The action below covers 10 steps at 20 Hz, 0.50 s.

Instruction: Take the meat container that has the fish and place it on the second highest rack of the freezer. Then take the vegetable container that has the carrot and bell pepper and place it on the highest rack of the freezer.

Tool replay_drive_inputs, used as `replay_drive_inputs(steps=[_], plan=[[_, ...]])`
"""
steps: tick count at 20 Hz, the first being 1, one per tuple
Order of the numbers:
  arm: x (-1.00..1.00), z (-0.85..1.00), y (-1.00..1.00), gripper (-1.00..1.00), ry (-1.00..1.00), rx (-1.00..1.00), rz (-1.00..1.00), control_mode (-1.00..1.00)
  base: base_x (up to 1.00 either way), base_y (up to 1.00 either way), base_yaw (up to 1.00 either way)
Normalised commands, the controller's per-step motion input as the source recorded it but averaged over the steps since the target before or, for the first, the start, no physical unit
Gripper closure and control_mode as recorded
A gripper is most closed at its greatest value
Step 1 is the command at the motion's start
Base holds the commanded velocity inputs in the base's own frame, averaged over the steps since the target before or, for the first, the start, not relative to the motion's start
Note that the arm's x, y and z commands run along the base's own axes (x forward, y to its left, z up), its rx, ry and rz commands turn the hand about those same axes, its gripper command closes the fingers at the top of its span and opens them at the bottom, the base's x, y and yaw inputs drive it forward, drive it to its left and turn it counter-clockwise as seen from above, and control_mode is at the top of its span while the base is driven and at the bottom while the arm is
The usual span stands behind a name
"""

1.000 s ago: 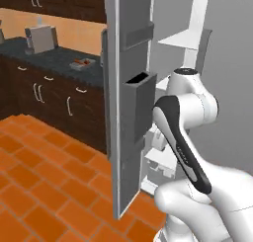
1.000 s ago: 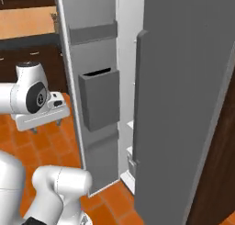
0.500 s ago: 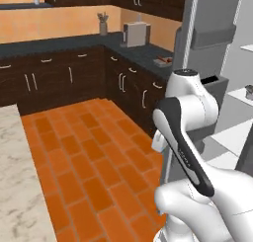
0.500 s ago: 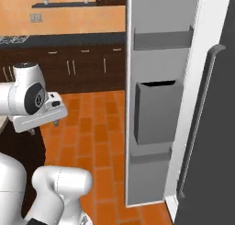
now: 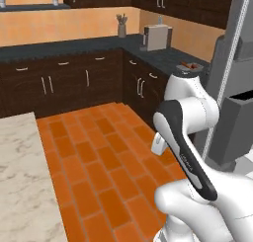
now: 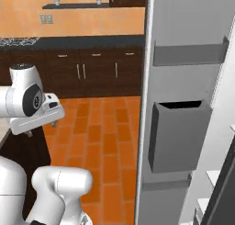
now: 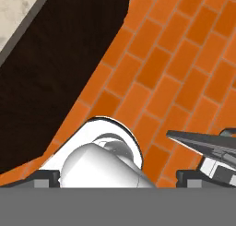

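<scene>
So in the last second both base cameras have swung way round. They were staring at the freezer [image 6: 183, 81] door and a sliver of its white inside. Now the door is squeezed to the edge of the left base view and most of what you get is orange brick floor [image 5: 99, 152] and dark cabinets [image 5: 64, 83]. That's the base turning, not the kitchen moving. My read is it's turning away from the freezer to go fetch a container, so nothing has been placed yet.

The claw [image 7: 117, 179] has its tips spread apart with nothing between them, and it points down at the floor on the side away from the freezer.

The freezer itself is standing open. There's a grey door with a boxy grey bin [image 6: 176, 137] hung on its inner face and a narrower ledge above that, with white shelf edges [image 6: 213, 176] peeking out behind the door.

There's a small tray-ish thing [image 5: 190, 65] with something reddish on the dark tabletop [image 5: 168, 58] just beside the freezer. It might be one of the containers, but it's too small to tell.
</scene>
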Motion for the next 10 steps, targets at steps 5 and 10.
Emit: replay_drive_inputs(steps=[5, 10], plan=[[0.00, 0.00, 0.00, -1.00, 0.00, 0.00, 0.00, 1.00, 0.43, 0.62, -0.03], [0.00, 0.00, 0.00, -1.00, 0.00, 0.00, 0.00, 1.00, 0.80, 0.03, -0.04]])
